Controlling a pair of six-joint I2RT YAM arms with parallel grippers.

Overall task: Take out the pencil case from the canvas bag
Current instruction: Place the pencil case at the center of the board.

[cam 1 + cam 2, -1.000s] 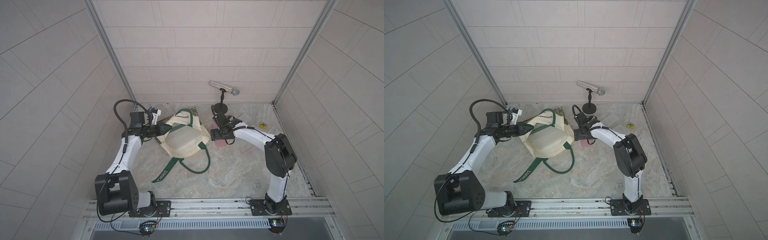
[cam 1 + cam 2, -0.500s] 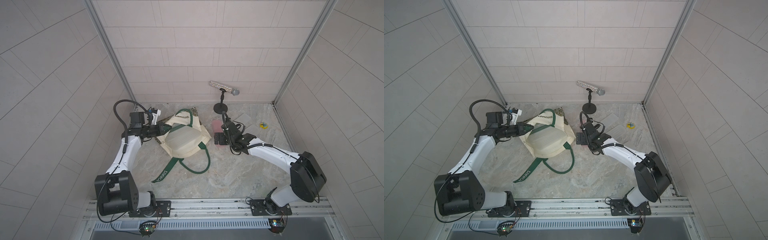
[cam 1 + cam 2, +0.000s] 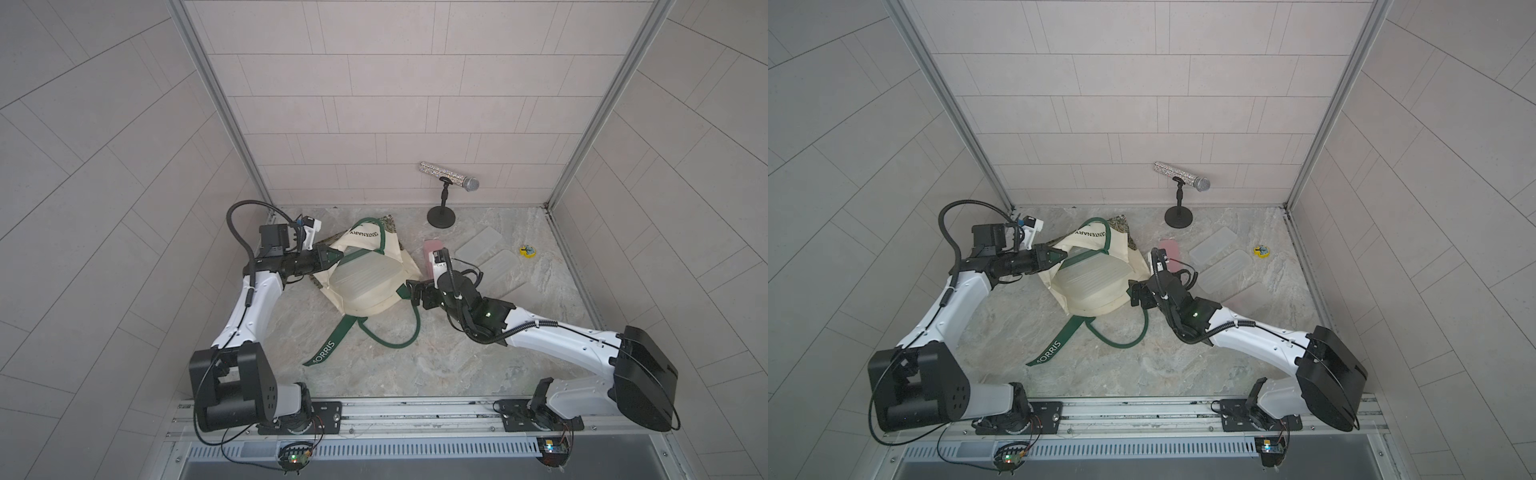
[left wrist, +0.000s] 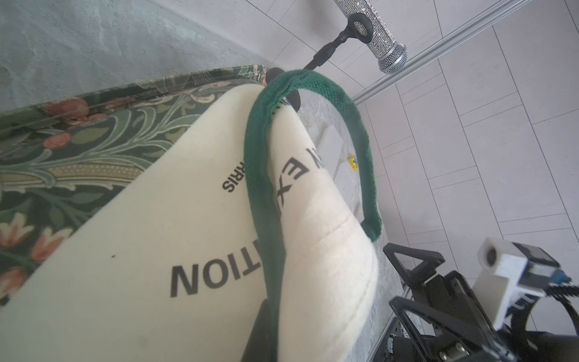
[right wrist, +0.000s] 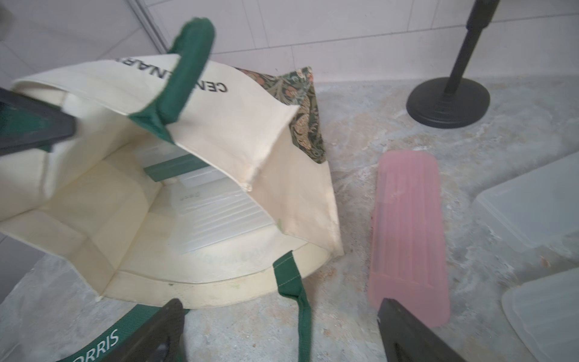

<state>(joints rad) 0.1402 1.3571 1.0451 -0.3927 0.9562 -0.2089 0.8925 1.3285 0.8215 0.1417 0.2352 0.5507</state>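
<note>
left gripper [image 3: 329, 258]: jaws pressed together on the upper rim of the large cream canvas bag with dark green handles [image 3: 374, 306], propping the mouth open. the bag lies on its side toward the back left of the marbled grey surface [image 3: 374, 374].
target: a translucent ribbed plastic pencil case [image 5: 216, 213] lies flat inside, on the lower wall.
right gripper [image 3: 414, 293]: jaws spread wide, empty, just outside the mouth.
a pink ribbed plastic case [image 5: 407, 235] lies just beside the bag, outside it.
judgement: go in low under the raised flap, span the case's narrow width, and avoid snagging the green handle at the mouth.
</note>
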